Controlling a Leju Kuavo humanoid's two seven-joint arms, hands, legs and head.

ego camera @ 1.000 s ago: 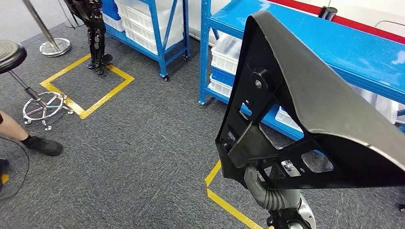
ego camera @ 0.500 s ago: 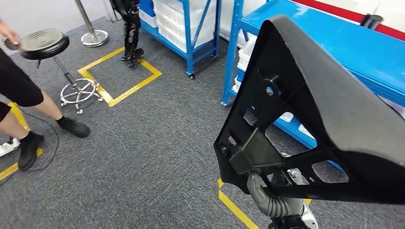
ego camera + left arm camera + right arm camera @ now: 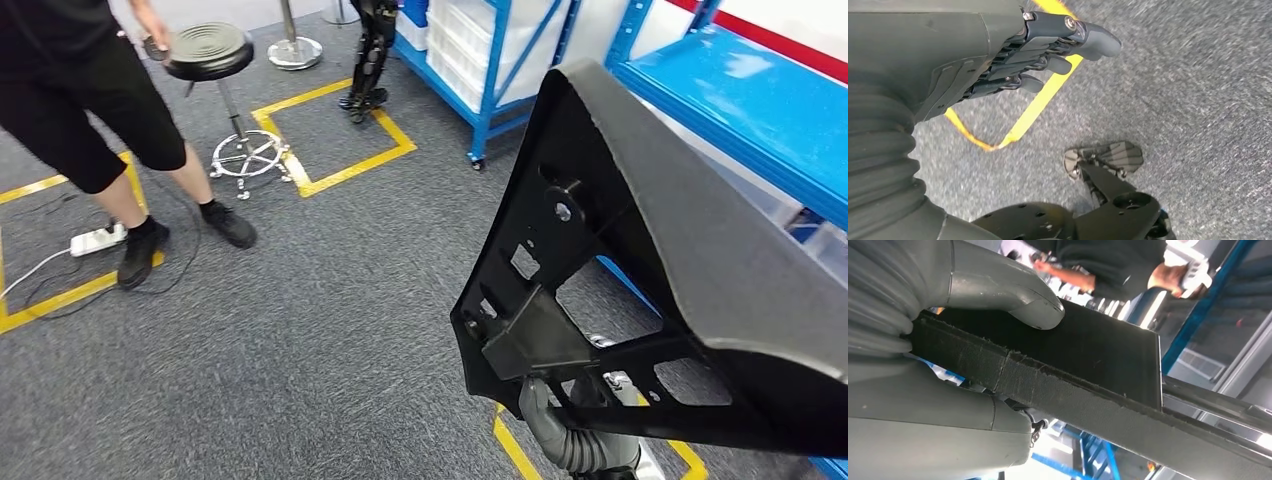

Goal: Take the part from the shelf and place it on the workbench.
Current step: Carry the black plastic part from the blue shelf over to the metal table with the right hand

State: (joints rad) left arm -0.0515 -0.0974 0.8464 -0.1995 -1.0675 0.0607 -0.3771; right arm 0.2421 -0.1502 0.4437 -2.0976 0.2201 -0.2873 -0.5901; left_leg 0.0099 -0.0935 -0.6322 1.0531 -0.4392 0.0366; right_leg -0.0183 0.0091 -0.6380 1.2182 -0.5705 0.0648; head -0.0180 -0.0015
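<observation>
One second of turning, and my whole view has swung: the blue shelf (image 3: 740, 110) that filled the upper right a second ago now sits pushed to the right edge, and the floor to the left has opened up. That is my body rotating, not the room moving.

Part (image 3: 660, 260): black, large, a curved panel on a pierced frame. It sits at the same place in my view as it did a second ago, so the grip has not slipped through the turn. It is clear of the shelf, carried in the air in front of me, upright and tilted.

Right hand (image 3: 948, 355): clamped on the part's edge, thumb pressed on one face, the rest of the hand behind the other. From the head, only a bit of that hand shows under the frame's lower corner.

Left hand (image 3: 1013, 60): holds nothing, hangs toward the carpet (image 3: 300, 330), fingers loosely bent with gaps between them.

New in view:
- person (image 3: 90, 110) in black, standing at upper left, near a stool (image 3: 208, 52)
- power strip (image 3: 95, 240) and cable by the person's feet
- yellow tape square (image 3: 340, 150) on the floor

Reading: the pick is done and I am mid-carry, turning away from the shelf. No workbench in sight yet, so more turning or walking is likely needed. Concerns, as I judge them: the part blocks much of my right-hand view, and the person and cable lie on the side I am swinging toward.
</observation>
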